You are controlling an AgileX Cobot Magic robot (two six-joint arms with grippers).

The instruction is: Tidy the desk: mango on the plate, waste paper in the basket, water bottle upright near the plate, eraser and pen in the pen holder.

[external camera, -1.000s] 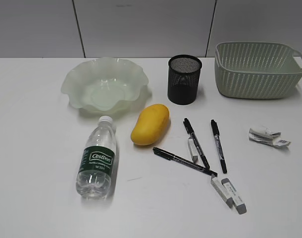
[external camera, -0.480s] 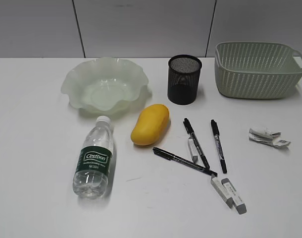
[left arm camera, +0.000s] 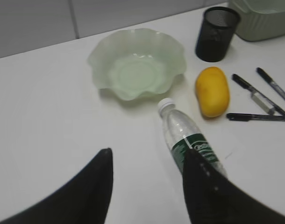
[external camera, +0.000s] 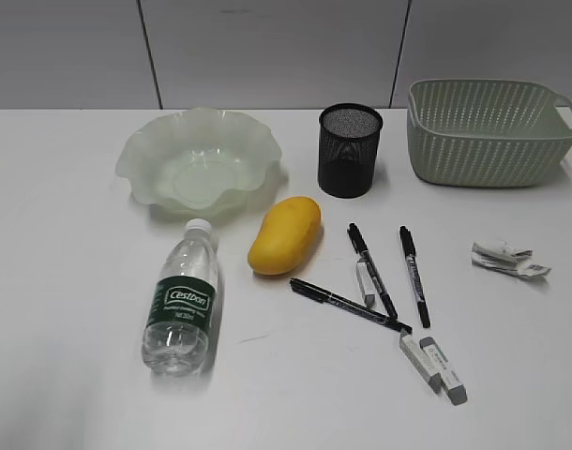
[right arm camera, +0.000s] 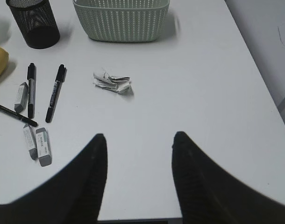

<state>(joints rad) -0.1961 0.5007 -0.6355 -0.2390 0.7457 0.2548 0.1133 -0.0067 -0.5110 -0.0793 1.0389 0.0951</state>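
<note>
The mango (external camera: 284,235) lies on the desk (external camera: 70,281), in front of the empty plate (external camera: 136,155). The water bottle (external camera: 181,305) lies on its side, cap towards the plate. Three pens (external camera: 414,274) and three erasers (external camera: 420,361) are scattered in front of the empty pen holder (external camera: 350,150). The waste paper (external camera: 508,258) lies in front of the basket (external camera: 488,141). My left gripper (left arm camera: 147,154) is open and empty, above the desk just left of the bottle (left arm camera: 189,140). My right gripper (right arm camera: 140,135) is open and empty, near of the waste paper (right arm camera: 112,82). Neither gripper shows in the exterior view.
A grey panelled wall (external camera: 267,47) runs behind the desk. The desk's right edge (right arm camera: 254,65) and front edge (right arm camera: 133,218) show in the right wrist view. Bare desk lies left of the bottle and right of the waste paper.
The bottle rocked slightly to the left and then back. Nothing else on the desk moved.
</note>
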